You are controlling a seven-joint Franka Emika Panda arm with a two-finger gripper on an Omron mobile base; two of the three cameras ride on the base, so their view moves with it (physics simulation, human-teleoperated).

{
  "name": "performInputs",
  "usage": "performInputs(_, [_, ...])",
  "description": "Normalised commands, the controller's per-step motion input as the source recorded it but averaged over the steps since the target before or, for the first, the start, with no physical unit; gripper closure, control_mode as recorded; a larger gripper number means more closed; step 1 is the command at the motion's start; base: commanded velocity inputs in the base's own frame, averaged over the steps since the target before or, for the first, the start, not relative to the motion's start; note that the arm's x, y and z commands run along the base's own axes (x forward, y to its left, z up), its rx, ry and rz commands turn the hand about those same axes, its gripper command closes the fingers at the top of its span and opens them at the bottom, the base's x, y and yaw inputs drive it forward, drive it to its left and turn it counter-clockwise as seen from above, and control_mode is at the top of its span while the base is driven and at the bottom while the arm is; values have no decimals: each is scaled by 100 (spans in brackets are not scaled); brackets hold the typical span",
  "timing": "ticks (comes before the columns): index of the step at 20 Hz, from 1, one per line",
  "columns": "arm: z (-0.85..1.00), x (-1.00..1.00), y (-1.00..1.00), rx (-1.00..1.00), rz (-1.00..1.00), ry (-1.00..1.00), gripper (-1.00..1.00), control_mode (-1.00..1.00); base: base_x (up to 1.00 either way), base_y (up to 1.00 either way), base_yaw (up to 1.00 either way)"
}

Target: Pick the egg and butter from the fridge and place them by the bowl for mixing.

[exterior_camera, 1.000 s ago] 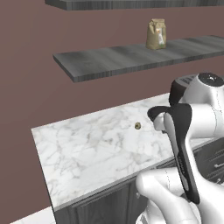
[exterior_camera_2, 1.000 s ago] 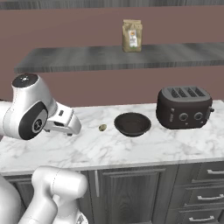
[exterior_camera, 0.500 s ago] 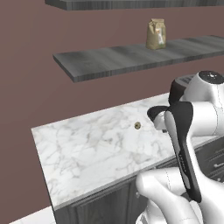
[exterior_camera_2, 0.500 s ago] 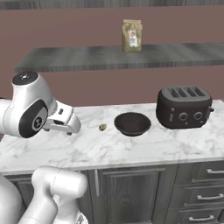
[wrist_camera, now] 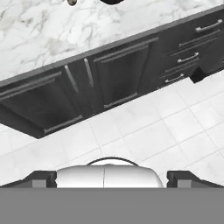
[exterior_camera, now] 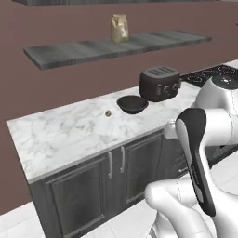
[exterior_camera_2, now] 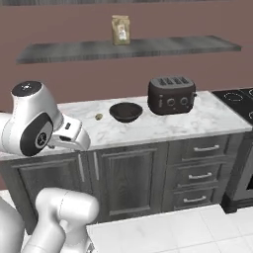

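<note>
On the table [exterior_camera_2: 197,121], the egg [exterior_camera_2: 99,117] is set just left of the bowl [exterior_camera_2: 125,111], apart from it, and the toaster [exterior_camera_2: 170,95] is placed to the bowl's right. A bag [exterior_camera_2: 120,29] is stood on the wall shelf [exterior_camera_2: 163,45] above. Cabinet doors [exterior_camera_2: 133,180] and drawers [exterior_camera_2: 200,173] are fitted beneath the table.

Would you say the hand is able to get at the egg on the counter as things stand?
Probably not without moving first. The egg lies free on the counter beside the bowl, nothing covering it, but the open hand hangs over the floor, in front of the cabinets, well short of it.
</note>
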Motion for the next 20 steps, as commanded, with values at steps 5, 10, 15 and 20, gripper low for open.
performInputs(5, [0,0,0,0,0,0,-100,100,-32,-15,-80])
performInputs(10, [0,0,0,0,0,0,-100,100,-8,0,-94])
performInputs(15, [0,0,0,0,0,0,-100,100,-1,0,-100])
performInputs(20, [0,0,0,0,0,0,-100,100,0,0,-99])
